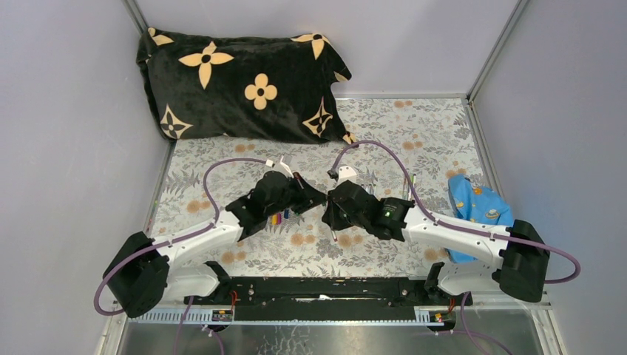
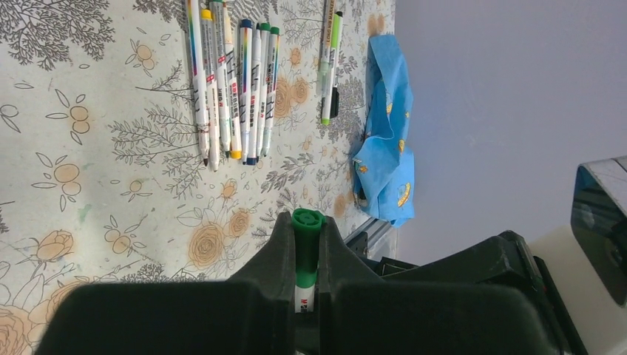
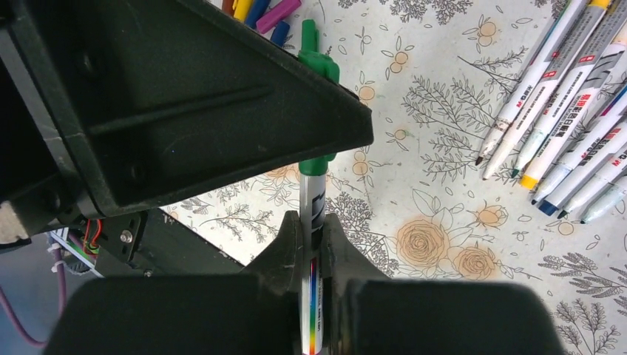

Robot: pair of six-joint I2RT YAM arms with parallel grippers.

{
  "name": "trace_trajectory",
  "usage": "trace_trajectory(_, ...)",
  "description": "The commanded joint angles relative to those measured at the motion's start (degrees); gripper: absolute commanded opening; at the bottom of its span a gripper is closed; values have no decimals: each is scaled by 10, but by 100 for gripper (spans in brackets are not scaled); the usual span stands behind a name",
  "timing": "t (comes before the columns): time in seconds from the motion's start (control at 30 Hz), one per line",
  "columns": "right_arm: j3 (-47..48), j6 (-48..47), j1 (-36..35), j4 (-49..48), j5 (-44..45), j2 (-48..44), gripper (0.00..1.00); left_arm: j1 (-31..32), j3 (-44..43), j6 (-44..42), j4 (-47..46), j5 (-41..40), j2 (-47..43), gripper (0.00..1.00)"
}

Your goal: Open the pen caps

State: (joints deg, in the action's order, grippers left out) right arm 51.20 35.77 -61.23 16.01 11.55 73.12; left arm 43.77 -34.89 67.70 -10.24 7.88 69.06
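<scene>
My left gripper [image 2: 307, 225] is shut on the green cap [image 2: 307, 237] of one pen, and the white barrel shows just behind the cap. My right gripper [image 3: 313, 222] is shut on that pen's whitish barrel [image 3: 313, 196], which runs up into the left gripper's black body; the cap's tip [image 3: 316, 52] pokes out beyond it. In the top view the two grippers [image 1: 314, 198] [image 1: 330, 200] meet nose to nose mid-table. Several loose caps [image 3: 259, 11] lie beside them and also show in the top view [image 1: 279, 217]. A row of pens [image 2: 233, 81] lies on the floral cloth, also in the right wrist view [image 3: 569, 126].
Two more pens [image 2: 330, 63] lie apart near a blue patterned cloth [image 2: 384, 133] at the table's right edge [image 1: 477, 207]. A black pillow with tan flowers [image 1: 236, 81] fills the back left. Grey walls close in the table.
</scene>
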Motion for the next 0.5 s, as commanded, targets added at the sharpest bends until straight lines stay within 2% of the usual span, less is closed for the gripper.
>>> trace_trajectory(0.0,25,2,-5,-13,24,1,0,-3,-8,2,20,-50,-22,0)
trace_trajectory(0.1,6,16,-5,-8,15,0,0,-23,-22,9,30,-76,-16,0)
trace_trajectory(0.23,-48,41,-8,-31,-8,-18,0,-58,-84,-28,59,-100,25,0)
trace_trajectory(0.47,-114,65,-14,-55,-19,-54,0,-139,-115,-63,74,-85,64,0)
